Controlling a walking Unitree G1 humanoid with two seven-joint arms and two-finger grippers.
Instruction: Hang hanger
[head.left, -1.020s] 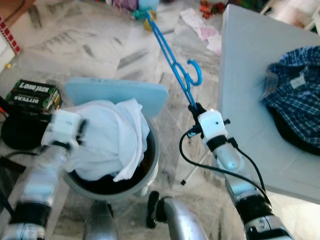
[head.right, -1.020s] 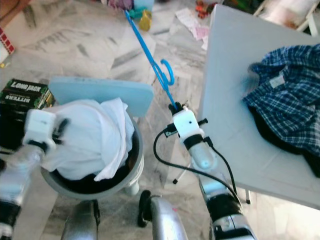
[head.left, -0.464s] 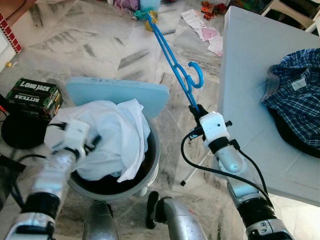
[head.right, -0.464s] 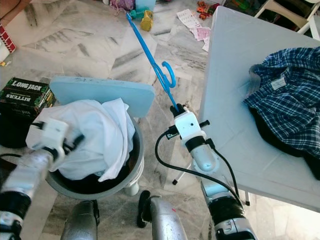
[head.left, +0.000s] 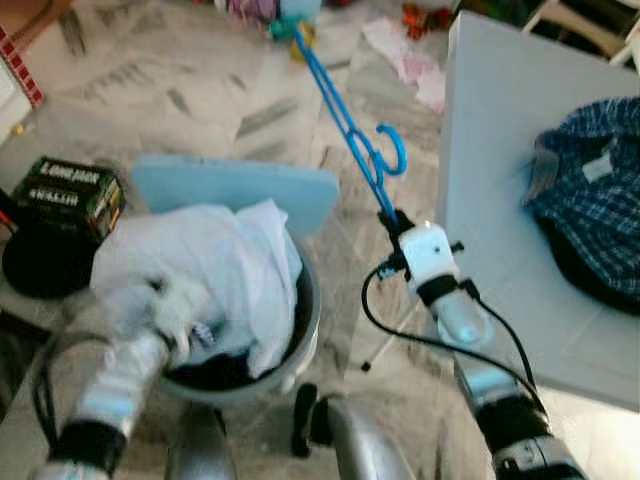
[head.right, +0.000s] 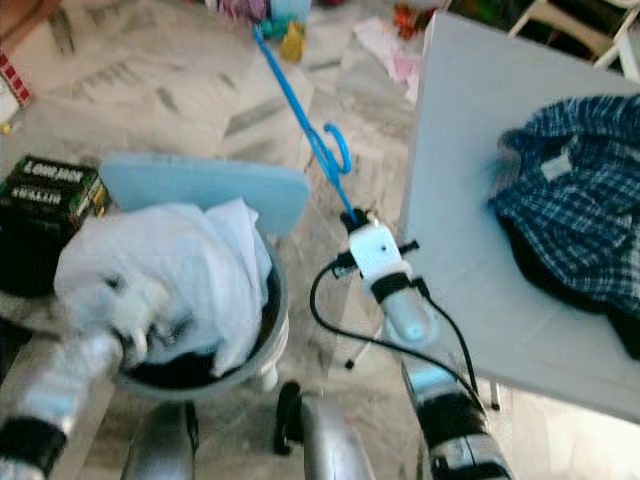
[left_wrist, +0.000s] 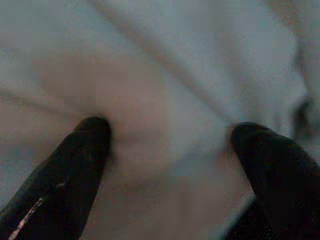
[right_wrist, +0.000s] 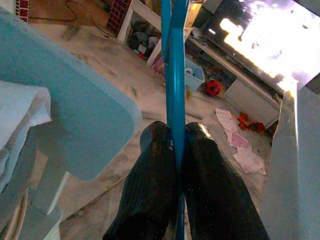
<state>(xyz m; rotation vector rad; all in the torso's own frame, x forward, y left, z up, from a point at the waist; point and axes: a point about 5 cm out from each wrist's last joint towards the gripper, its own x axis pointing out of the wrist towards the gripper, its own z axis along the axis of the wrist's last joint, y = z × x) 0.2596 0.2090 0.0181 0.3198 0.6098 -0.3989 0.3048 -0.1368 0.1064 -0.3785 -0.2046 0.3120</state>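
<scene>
Between the round grey laundry basket on the left and the pale table on the right, the right gripper holds the blue hanger out over the marble floor, its two black fingers pressed together on one end of the thin plastic frame. From that pinch the hanger runs away toward the far side of the room, with its hook curling out to the right about halfway along. It looks light and stiff, and being smooth plastic held at one tip it will probably want to swivel or slide in the grip; a hold nearer the hook would likely steady it for hanging. Down at the near left, the left gripper is pushed into the white garment heaped in the basket, its fingers spread apart with soft cloth bulging between them and nothing pinched yet. A light blue lid or board leans at the far rim of the basket, a dark box sits on the floor at far left, and a blue plaid shirt lies on the table. No rail or rod to hang from can be made out.
</scene>
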